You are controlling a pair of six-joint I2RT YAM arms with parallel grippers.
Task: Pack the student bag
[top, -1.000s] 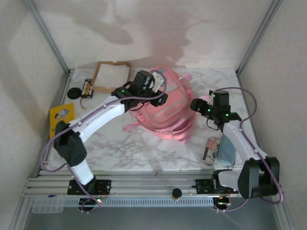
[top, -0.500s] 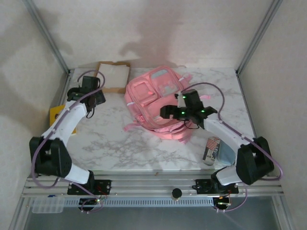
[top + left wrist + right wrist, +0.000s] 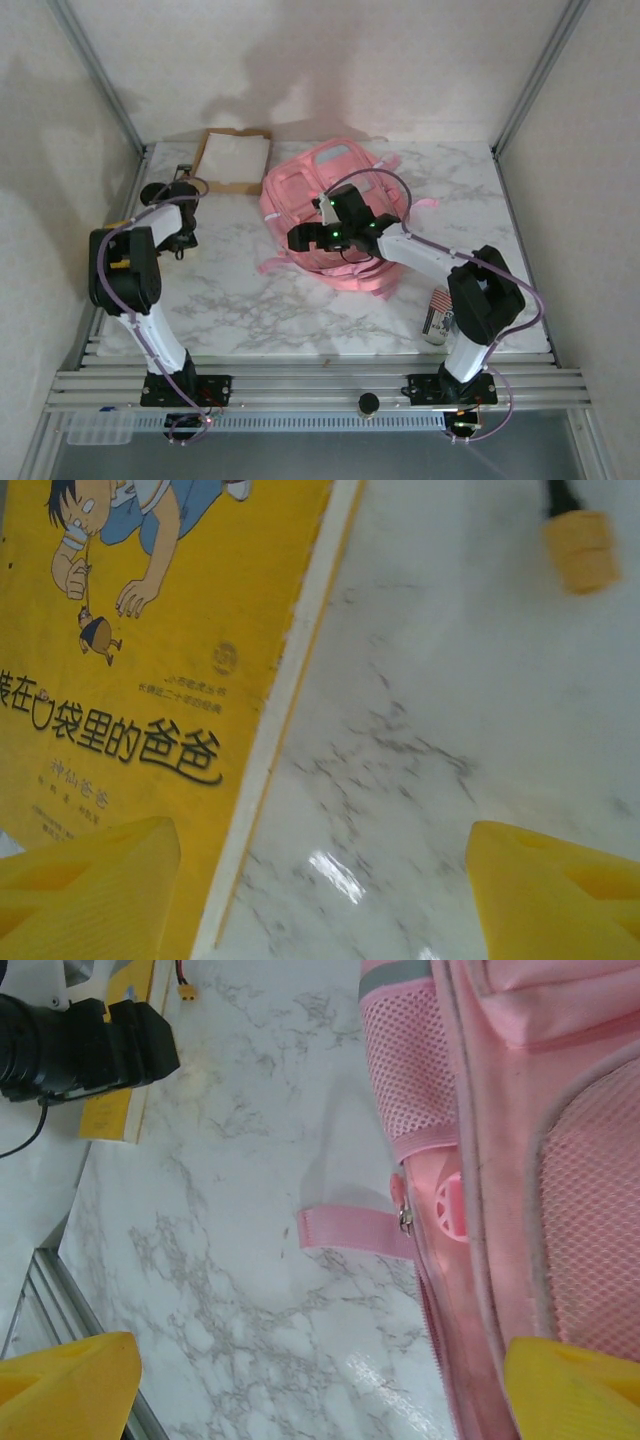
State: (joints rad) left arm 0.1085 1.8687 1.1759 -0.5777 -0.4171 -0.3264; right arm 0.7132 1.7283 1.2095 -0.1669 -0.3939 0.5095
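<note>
Now lining up the first item for packing.
Holds the left gripper (image 3: 320, 875) wide apart and empty over the yellow book's (image 3: 130, 630) edge at the table's (image 3: 450, 680) left, probably to straddle it; poses the right gripper (image 3: 320, 1380), likewise spread, beside the student bag (image 3: 520, 1110) mid-table, near its side zipper (image 3: 405, 1218), seemingly for opening.

Left pincer (image 3: 320, 900) spread wide, left arm (image 3: 130, 275) folded, right pincer (image 3: 320, 1400) agape, right arm (image 3: 430, 255) outstretched
</note>
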